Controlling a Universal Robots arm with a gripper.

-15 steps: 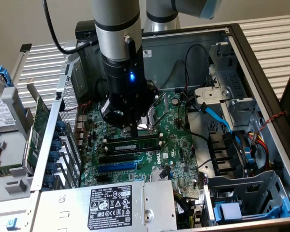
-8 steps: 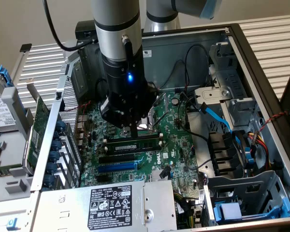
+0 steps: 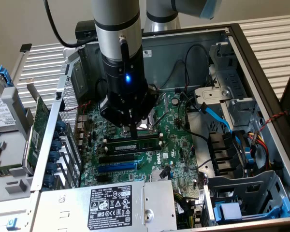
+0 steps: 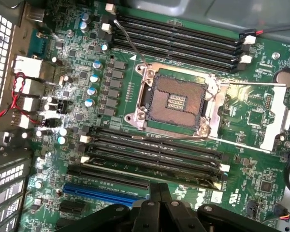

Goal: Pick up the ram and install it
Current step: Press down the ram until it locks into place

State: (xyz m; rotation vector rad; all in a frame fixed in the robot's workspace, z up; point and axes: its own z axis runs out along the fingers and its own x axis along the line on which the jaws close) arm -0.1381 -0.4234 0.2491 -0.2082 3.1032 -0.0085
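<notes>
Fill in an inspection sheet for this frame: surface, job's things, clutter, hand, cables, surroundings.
Surface: green motherboard inside an open computer case; the CPU socket is empty, its metal frame swung open.
Job's things: ram lies along a memory slot near the socket, directly under the hand; whether it is fully seated cannot be told.
Clutter: nothing seen loose on the board.
Hand: hand shut, fingertips down at the ram.
Cables: blue flat cable and red, yellow and black wires at the exterior view's right; red wires by the rear ports.
Surroundings: power supply at the front, a hard drive outside the case.
</notes>
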